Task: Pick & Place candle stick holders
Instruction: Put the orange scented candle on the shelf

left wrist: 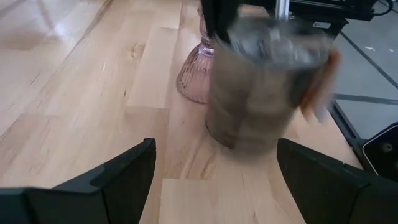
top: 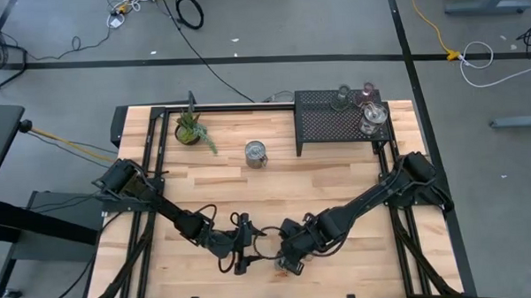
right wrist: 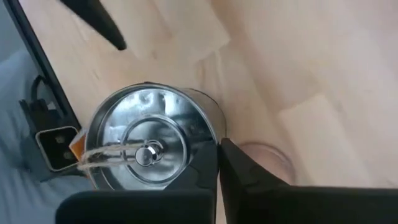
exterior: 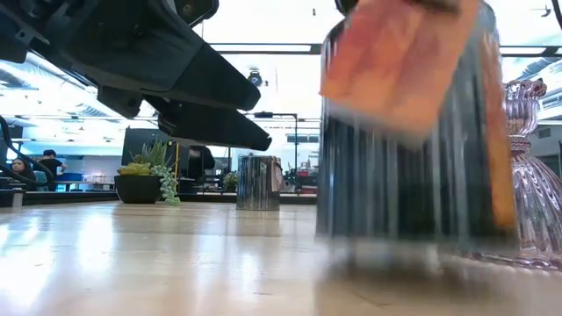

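Both arms meet low over the near middle of the wooden table (top: 338, 208). The right gripper (right wrist: 214, 163) is lifting a shiny silver holder (right wrist: 149, 148), a ribbed cup with an orange tag on its side. One finger reaches down inside the cup and the other runs down its outer wall, so the jaws are clamped on the rim. In the low view this silver holder (exterior: 411, 132) fills the near right, blurred, and its base is off the wood.

Just beside it stands a pink glass holder (exterior: 529, 175), ribbed, with a flared foot resting on the table. The left wrist view shows the same pair: the silver holder (left wrist: 267, 87) in front and the pink glass holder (left wrist: 198, 71) right behind it, close enough that I cannot tell whether they touch.

The left gripper (left wrist: 214, 171) sits just beside them, pointing at the silver holder with its fingers (left wrist: 134, 171) spread wide and nothing between them.

Well apart, near the middle of the table, a second silver cup (top: 256, 154) stands upright alone. At the far right a black perforated tray (top: 322, 122) carries three more glass holders (top: 361, 106) along its right end. A small potted plant (top: 190, 129) stands at the far left
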Motion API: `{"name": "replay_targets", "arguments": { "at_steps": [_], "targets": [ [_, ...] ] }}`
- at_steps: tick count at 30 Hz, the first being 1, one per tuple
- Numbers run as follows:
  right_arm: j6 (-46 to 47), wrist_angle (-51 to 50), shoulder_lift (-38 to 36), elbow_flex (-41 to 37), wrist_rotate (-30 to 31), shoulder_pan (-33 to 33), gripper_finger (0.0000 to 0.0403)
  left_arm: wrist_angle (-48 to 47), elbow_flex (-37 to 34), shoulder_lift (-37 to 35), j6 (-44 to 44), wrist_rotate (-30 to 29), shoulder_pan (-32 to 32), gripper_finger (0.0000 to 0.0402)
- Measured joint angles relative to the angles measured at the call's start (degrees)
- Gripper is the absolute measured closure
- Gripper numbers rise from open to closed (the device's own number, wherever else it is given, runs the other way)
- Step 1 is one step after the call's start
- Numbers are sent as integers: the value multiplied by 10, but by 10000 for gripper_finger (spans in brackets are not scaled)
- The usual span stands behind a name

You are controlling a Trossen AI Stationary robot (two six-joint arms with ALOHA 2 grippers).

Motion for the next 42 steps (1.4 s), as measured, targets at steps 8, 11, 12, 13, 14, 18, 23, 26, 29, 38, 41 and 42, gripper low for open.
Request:
{"name": "replay_targets", "arguments": {
  "at_steps": [8,11,12,13,14,18,23,26,29,38,41,42],
  "targets": [
    [-14,-77,-102,0,37,-43,402,0,0,0,-8,0,0,65],
    [-18,-124,-156,1,50,-68,403,0,0,0,-12,6,0,65],
    [-18,-141,-173,1,58,-79,403,0,0,0,-12,10,0,65],
    [-18,-158,-191,1,68,-90,403,1,0,0,-14,14,0,65],
    [-17,-175,-209,1,80,-104,403,1,0,0,-15,19,0,65],
    [-14,-233,-283,2,115,-165,403,1,0,0,-15,24,0,65],
    [-20,-302,-356,2,146,-249,403,1,0,0,-14,24,0,65],
    [-34,-329,-383,2,150,-305,403,1,0,0,-10,24,3,65],
    [-56,-347,-395,2,147,-358,403,1,0,0,-10,19,10,65],
    [-177,-352,-390,2,98,-534,403,9,0,0,-8,13,21,65],
    [-197,-352,-391,2,79,-578,403,10,0,0,-8,12,21,65],
    [-206,-352,-390,2,73,-588,403,10,0,0,-8,13,21,65]
  ]
}}
